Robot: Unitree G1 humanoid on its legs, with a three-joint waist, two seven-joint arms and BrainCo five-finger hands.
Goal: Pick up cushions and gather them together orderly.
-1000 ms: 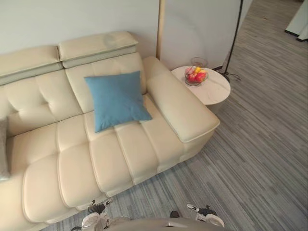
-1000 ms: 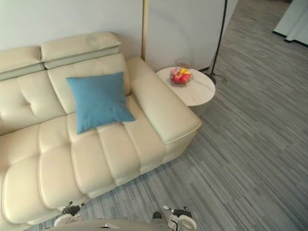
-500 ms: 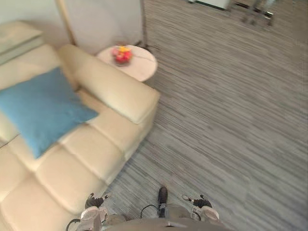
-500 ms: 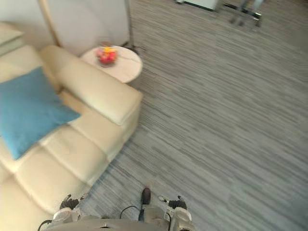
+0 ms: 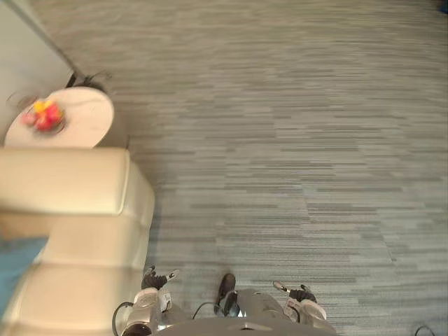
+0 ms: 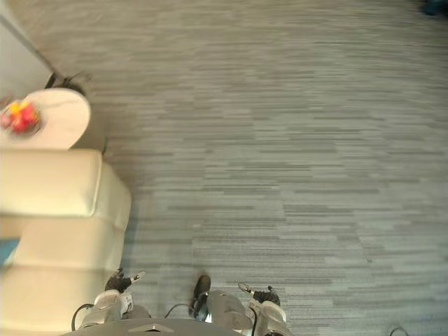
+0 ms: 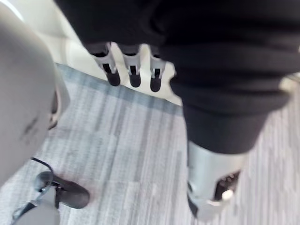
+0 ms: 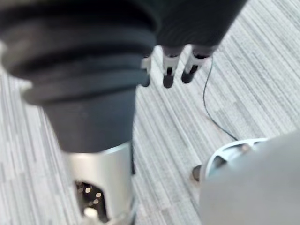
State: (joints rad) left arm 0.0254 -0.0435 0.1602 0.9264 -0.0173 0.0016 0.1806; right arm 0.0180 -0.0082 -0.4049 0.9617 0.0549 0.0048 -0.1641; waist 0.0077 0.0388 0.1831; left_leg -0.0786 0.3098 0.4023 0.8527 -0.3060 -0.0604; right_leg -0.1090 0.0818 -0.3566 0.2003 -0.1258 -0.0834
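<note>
A corner of the blue cushion point(image 5: 15, 270) peeks in at the left edge of the left eye view, lying on the seat of the cream sofa point(image 5: 73, 190). My left hand point(image 7: 134, 75) hangs over the grey carpet beside the sofa's front, fingers straight and holding nothing. My right hand point(image 8: 168, 77) hangs the same way over bare carpet, fingers straight and empty. Both hands are well away from the cushion.
A round white side table point(image 5: 70, 126) stands past the sofa's armrest with a bowl of fruit point(image 5: 43, 116) on it. A dark lamp base point(image 5: 87, 81) sits behind the table by the wall. Grey striped carpet point(image 5: 294, 140) stretches ahead and to the right.
The whole picture has swung to the right, so the sofa, cushion and side table now sit at the left edge. The things themselves have not moved.
</note>
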